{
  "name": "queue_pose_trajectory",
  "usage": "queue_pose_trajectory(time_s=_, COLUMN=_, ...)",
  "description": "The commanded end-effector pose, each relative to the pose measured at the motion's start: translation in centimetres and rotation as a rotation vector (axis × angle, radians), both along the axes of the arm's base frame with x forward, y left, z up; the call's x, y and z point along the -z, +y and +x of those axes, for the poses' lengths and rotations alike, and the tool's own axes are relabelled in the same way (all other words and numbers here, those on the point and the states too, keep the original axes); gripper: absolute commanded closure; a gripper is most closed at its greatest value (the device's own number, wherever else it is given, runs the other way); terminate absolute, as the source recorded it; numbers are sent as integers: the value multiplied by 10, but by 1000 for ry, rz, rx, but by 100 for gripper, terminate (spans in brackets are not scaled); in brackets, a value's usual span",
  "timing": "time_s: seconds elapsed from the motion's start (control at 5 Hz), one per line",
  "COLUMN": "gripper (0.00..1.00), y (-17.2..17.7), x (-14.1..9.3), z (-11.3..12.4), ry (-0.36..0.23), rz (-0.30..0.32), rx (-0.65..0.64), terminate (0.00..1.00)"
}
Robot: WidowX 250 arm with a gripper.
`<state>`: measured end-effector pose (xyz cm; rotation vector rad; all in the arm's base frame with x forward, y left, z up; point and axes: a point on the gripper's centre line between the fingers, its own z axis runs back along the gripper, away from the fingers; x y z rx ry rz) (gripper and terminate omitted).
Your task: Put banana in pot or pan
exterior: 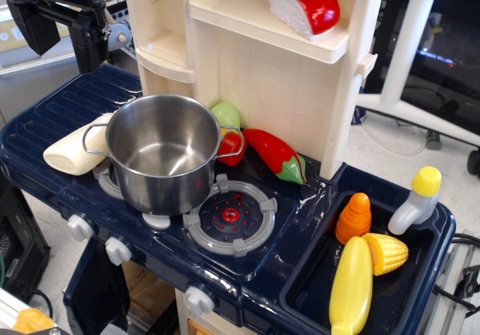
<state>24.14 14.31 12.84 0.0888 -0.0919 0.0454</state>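
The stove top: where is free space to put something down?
Free: the right burner, beside the pot, and the ridged counter behind the cream bottle. The sink is crowded: banana, corn, carrot.

surface: dark-blue plastic toy stove (60, 118) | on it: shiny steel pot (163, 154) (left burner), cream-white bottle-shaped toy (75, 151), red plastic pepper (275, 155)
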Motion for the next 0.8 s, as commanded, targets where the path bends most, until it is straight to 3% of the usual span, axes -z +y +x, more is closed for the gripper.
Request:
queue_pose_trajectory(time_s=0.0, gripper=0, y=0, x=0, z=0, ry=0, rz=0, rx=0, terminate=0)
queue_pose_trajectory(time_s=0.2, gripper=0, y=-38, x=-11, z=-8, ry=-68, rz=19, rx=-67, terminate=0)
queue_pose_trajectory(time_s=0.4, gripper=0, y=-83, x=-51, z=-19, ry=-55, rz=108, rx=28, terminate=0)
queue_pose_trajectory(time_s=0.6, gripper=0, y=-127, x=-51, z=-29, ry=-58, rz=-29, rx=93, terminate=0)
